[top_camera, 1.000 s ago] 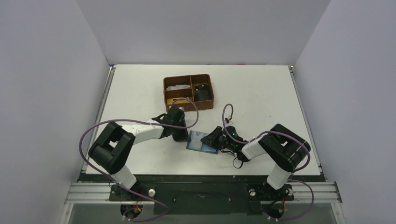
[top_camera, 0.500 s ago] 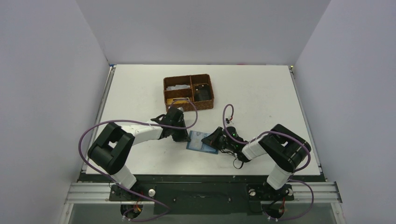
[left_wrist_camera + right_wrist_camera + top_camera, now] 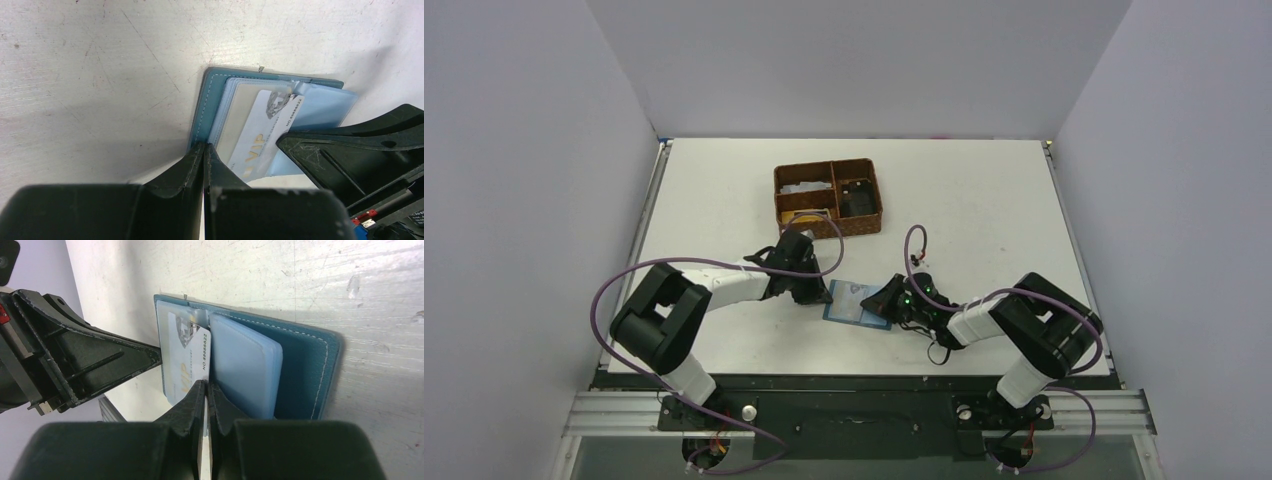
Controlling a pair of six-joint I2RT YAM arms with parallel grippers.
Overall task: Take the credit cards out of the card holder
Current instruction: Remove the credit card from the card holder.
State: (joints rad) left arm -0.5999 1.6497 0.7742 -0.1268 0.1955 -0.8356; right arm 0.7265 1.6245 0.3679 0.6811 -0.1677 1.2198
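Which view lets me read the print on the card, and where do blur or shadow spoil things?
Left wrist: lettering on the white VIP card is crisp. Right wrist: same card readable, dark shadow beside the teal folding card holder. Top external: even light, print too small.

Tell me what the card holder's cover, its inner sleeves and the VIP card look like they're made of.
Card holder cover: teal leather or faux leather, matte, pale edge stitching. Sleeves: translucent soft plastic, bluish. VIP card: likely stiff plastic, smooth, printed lettering.
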